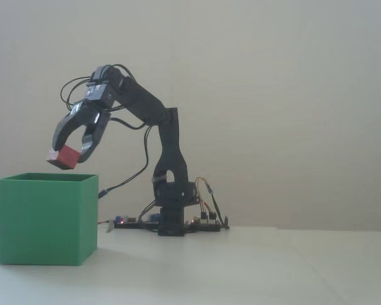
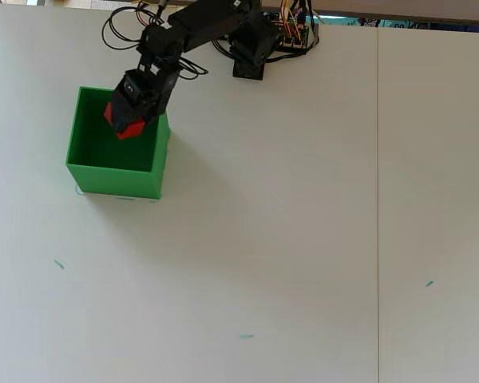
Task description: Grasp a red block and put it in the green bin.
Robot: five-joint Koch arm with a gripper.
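I read the block (image 1: 63, 156) as clamped between the gripper (image 1: 68, 152) jaws, suspended just above the bin (image 1: 46, 219) rim in the fixed view. In the overhead view the block (image 2: 126, 128) sits over the bin (image 2: 116, 174) opening, roughly midway between its left and right walls. My arm (image 1: 162, 133) reaches from its base (image 1: 171, 219) at the table (image 2: 303, 239) rear edge.

Fixed view is soft, hazy, low-contrast; my arm (image 1: 159, 127) reads as a dark silhouette. Overhead view is brighter, sharper, even light, faint shadow beside green bin (image 2: 116, 182).
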